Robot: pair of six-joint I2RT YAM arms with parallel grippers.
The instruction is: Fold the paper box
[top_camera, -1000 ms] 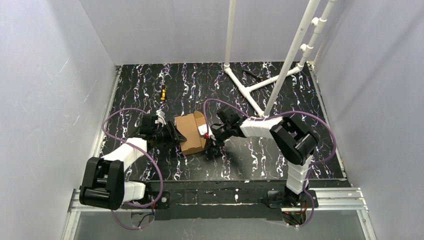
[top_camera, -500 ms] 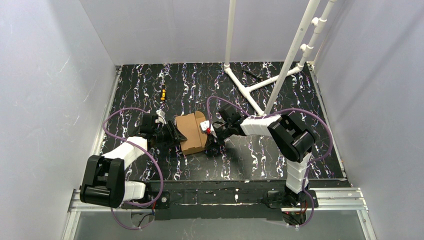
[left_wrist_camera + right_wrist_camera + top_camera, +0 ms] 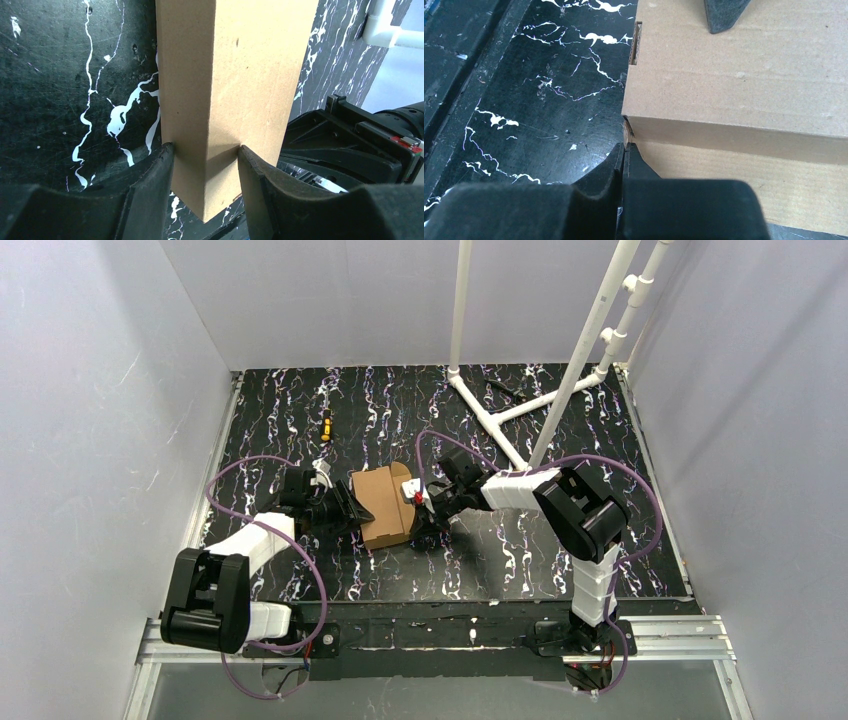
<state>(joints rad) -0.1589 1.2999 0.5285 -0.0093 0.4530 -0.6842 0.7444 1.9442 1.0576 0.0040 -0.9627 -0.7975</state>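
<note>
The right tool [image 3: 624, 148] has turned slightly, shut, tips touching the paper box [image 3: 381, 502]; left tool [image 3: 204, 150], half-open, clamps its edge.

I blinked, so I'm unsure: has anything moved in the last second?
Barely. The elbow of the right arm swung slightly left; the right jaws stayed closed at a corner of the paper box. Nothing was grabbed or released. The left jaws still clamp the box, which has not shifted.
</note>
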